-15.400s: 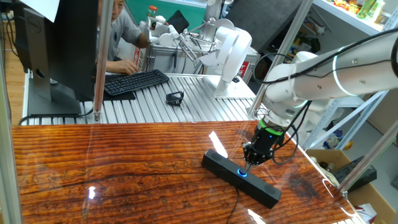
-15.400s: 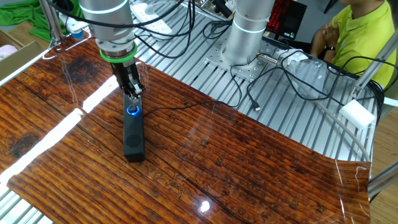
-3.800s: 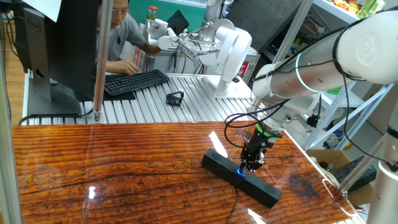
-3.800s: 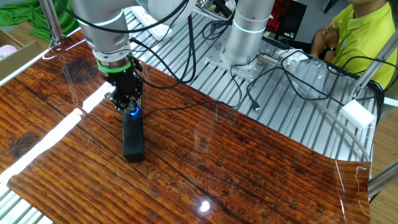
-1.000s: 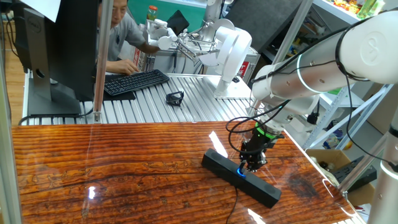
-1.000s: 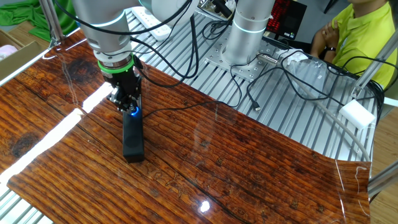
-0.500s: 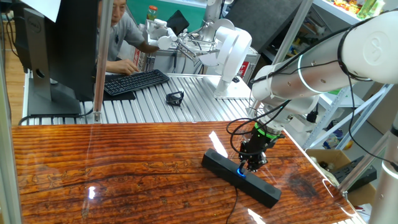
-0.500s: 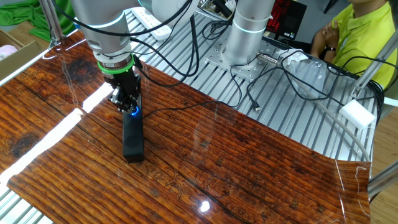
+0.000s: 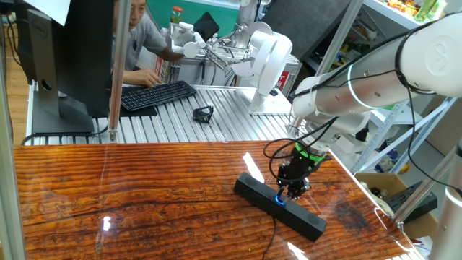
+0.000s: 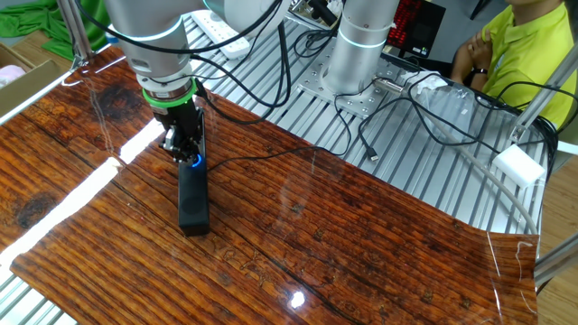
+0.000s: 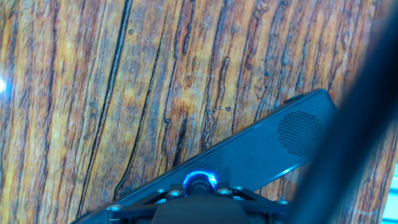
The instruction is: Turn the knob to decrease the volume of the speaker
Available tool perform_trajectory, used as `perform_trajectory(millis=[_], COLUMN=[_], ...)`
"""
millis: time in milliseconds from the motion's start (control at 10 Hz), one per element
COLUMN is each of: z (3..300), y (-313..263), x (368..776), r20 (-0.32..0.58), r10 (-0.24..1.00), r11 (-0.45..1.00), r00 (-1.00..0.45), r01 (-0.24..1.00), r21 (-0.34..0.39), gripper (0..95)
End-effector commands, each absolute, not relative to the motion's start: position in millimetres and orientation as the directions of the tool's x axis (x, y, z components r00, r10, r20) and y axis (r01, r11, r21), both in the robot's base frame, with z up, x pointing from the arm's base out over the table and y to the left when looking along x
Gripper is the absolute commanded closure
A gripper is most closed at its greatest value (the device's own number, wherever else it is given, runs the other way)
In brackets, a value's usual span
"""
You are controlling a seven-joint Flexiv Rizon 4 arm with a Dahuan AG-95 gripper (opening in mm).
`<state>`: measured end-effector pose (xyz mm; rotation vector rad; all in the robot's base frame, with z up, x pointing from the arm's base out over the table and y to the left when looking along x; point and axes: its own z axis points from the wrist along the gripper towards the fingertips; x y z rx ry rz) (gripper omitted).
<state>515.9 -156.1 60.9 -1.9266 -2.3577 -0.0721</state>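
Note:
The speaker [image 9: 254, 190] is a long black bar lying on the wooden table; it also shows in the other fixed view [image 10: 192, 206] and in the hand view [image 11: 273, 146]. Its knob [image 11: 199, 180] glows blue mid-top, and the glow shows under the fingers [image 9: 280, 200] [image 10: 195, 163]. My gripper [image 9: 291, 193] points straight down onto the knob, and it also shows in the other fixed view [image 10: 187, 155]. In the hand view the gripper [image 11: 199, 188] is closed around the knob, which sits between the fingertips. A thin black cable [image 10: 244, 159] leaves the speaker.
A person in yellow [image 10: 524, 45] sits at the far side. A black keyboard [image 9: 155, 94], a monitor [image 9: 68, 58] and a white robot base [image 9: 267, 65] stand on the metal slat surface behind the table. Cables [image 10: 424, 117] lie beside the second robot base [image 10: 361, 54].
My wrist has turned a lot about the knob while moving down toward it. The speaker has not moved.

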Motion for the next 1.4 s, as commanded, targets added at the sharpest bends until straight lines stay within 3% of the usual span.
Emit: perform_trajectory(millis=[100, 1400], z=[60.5, 61.0], y=[-156.0, -155.1], x=[516.5, 516.4], r20=[0.105, 0.113], r10=[0.968, 0.901], r11=[0.231, 0.422], r00=[-0.227, -0.418], r01=[0.973, 0.907], r21=[-0.021, -0.007], gripper=[95.0, 95.0])
